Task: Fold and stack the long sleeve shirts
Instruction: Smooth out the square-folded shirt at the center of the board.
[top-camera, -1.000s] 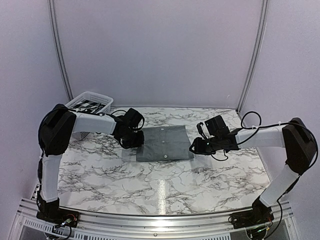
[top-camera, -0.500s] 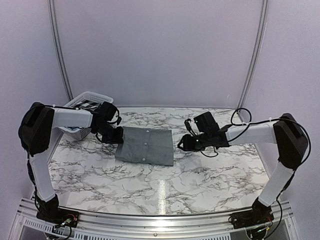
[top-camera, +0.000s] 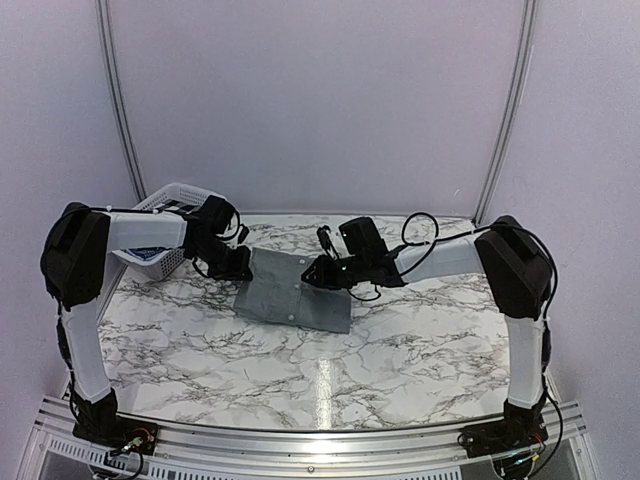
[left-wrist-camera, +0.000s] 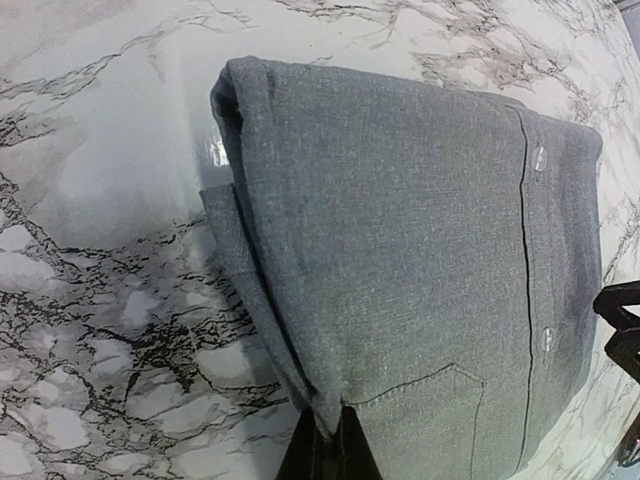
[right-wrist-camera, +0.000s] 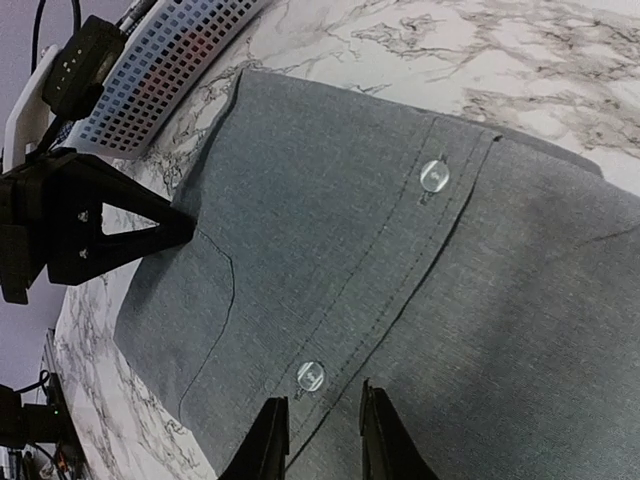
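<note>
One plain grey long sleeve shirt lies folded into a rectangle on the marble table, buttons and chest pocket up. My left gripper is at its left edge. In the left wrist view the left gripper is shut on a pinch of the shirt's edge fold beside the pocket. My right gripper reaches over the shirt's right half from the right. In the right wrist view the right gripper hovers low over the button placket of the shirt, fingers a little apart with nothing between them.
A white perforated basket holding folded cloth stands at the table's back left, just behind the left arm; its wall shows in the right wrist view. The marble table extends bare to the right and front.
The left gripper has dragged the shirt leftward towards the basket. The right arm swung left from beside the shirt to over it, and its fingers narrowed.
</note>
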